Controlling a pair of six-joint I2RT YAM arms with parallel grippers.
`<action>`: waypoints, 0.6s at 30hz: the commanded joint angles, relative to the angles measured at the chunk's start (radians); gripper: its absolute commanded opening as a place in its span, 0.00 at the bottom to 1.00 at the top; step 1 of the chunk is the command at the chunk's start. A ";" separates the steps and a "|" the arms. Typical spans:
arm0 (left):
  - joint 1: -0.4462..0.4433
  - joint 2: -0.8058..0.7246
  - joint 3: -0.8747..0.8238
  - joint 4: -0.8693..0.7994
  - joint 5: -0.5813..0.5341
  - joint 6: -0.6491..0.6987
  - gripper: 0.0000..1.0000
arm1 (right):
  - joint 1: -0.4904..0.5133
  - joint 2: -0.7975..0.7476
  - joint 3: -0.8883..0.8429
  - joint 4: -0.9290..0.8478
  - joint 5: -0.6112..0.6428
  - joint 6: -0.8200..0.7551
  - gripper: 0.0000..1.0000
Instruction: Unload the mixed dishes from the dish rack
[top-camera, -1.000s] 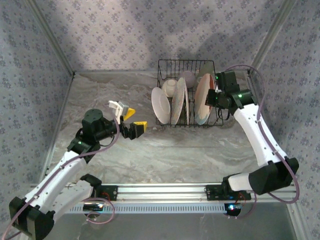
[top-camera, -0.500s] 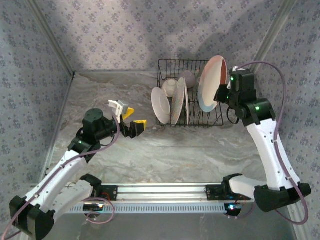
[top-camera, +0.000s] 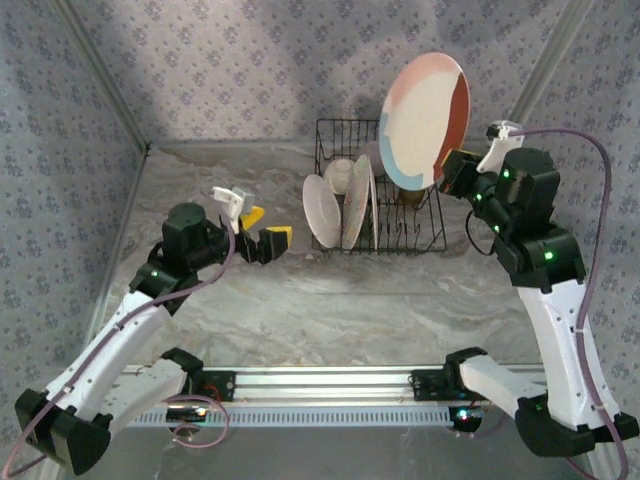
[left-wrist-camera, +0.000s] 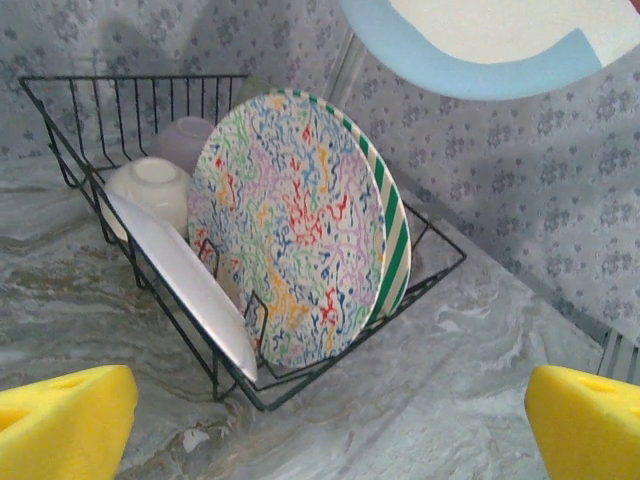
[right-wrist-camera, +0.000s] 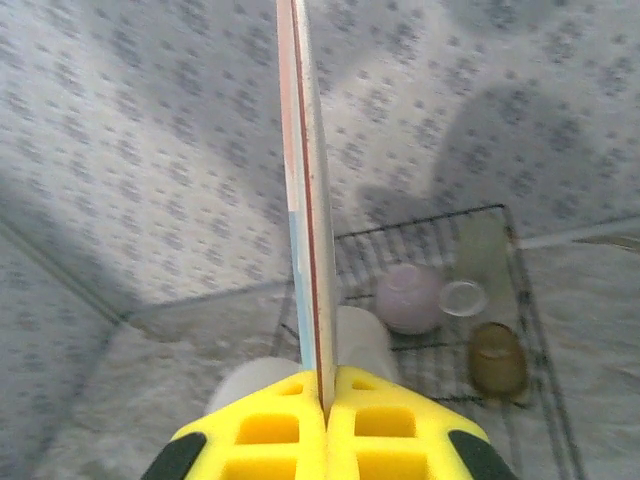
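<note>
Dish rack (top-camera: 420, 235) at the table's far edge, right of centre, and it's far from unloaded: squiggle plate (left-wrist-camera: 290, 220), green-striped plate (left-wrist-camera: 392, 250), white plate (left-wrist-camera: 185, 290), lilac bowl (left-wrist-camera: 185, 135) and cream cup (left-wrist-camera: 150, 190) all sit inside. One's out, though! Right gripper (right-wrist-camera: 322, 400) pinches a pink, cream and blue plate (top-camera: 427, 120) by its rim, high above the rack (a clean hold, I'd judge). Left gripper (top-camera: 265, 227) hangs left of the rack, fingers spread wide, empty.
</note>
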 joint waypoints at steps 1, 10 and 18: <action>0.015 0.027 0.097 -0.080 0.004 -0.065 0.99 | -0.001 0.007 0.041 0.173 -0.174 0.061 0.00; 0.253 0.060 0.149 0.203 0.347 -0.455 0.99 | -0.093 0.129 0.103 0.352 -0.538 0.312 0.00; 0.366 0.156 0.216 0.574 0.566 -0.758 0.99 | -0.183 0.252 0.072 0.668 -0.811 0.682 0.00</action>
